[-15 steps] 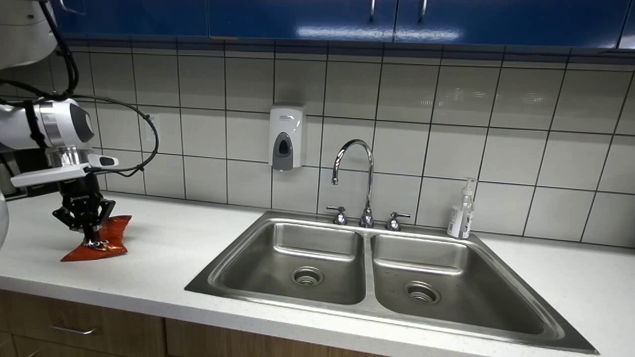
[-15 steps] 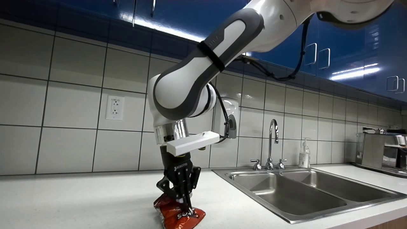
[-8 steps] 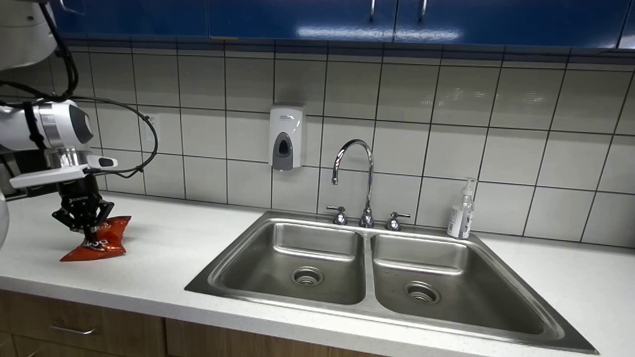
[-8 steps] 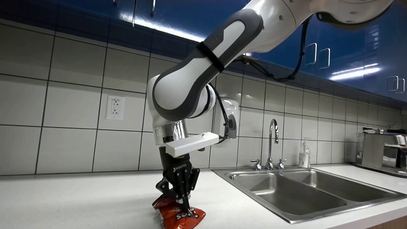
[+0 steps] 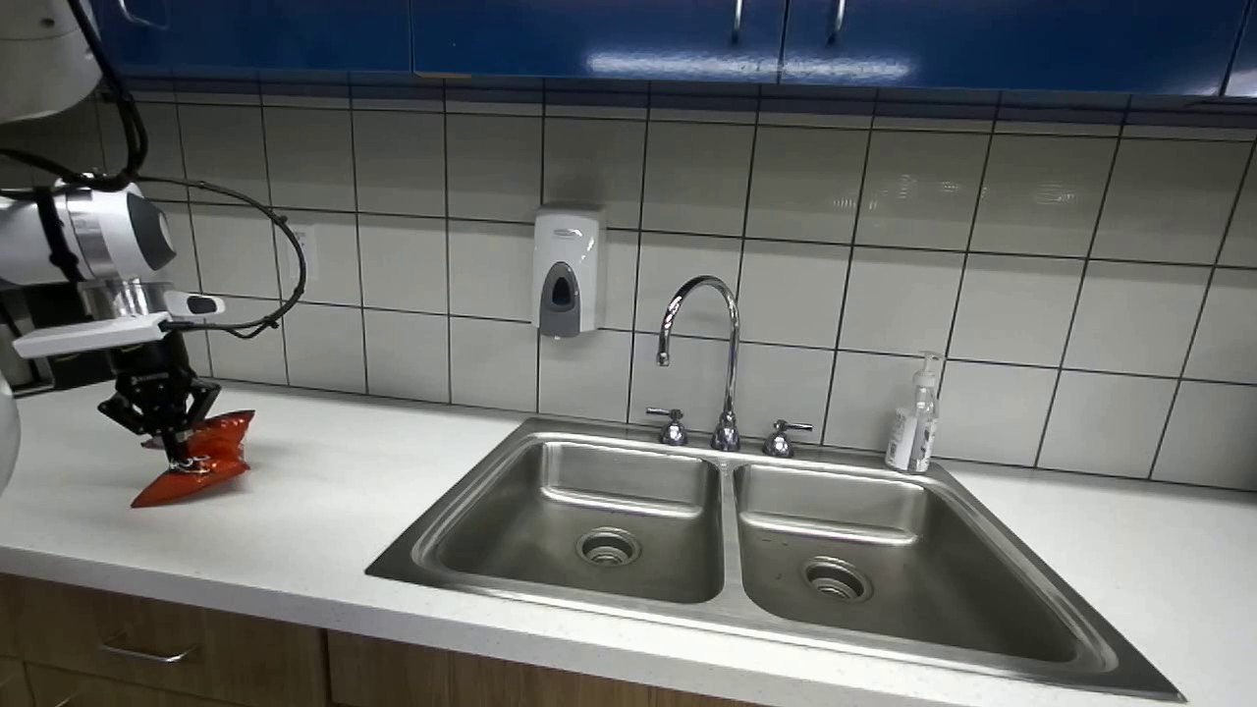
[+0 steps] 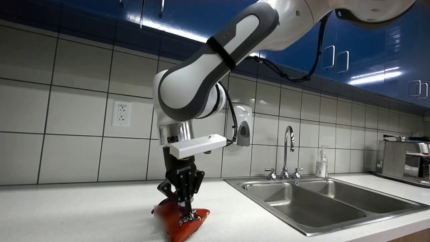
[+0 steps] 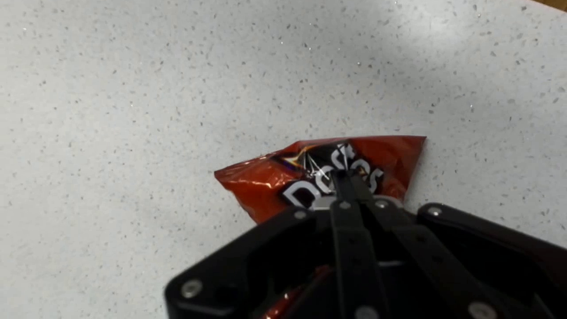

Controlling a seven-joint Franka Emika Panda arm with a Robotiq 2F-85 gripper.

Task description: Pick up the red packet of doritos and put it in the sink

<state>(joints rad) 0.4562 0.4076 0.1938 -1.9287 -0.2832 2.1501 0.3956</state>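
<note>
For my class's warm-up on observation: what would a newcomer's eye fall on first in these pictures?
Probably the red Doritos packet, pinched in the black gripper towards the left of an exterior view and vivid against the white countertop. Next, the steel double sink with its curved chrome faucet, right of the packet in both exterior views. Then the glossy blue cabinets along the top of both.

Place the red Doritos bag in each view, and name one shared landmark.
In an exterior view: red Doritos bag at the left, below mid-height, left of the sink.
In an exterior view: red Doritos bag at the bottom, slightly left of center, running to the lower edge.
Wrist view: red Doritos bag near the center, its lower part hidden by the Robotiq gripper.
Shared landmark: that gripper, closed on the bag in all three.
</note>
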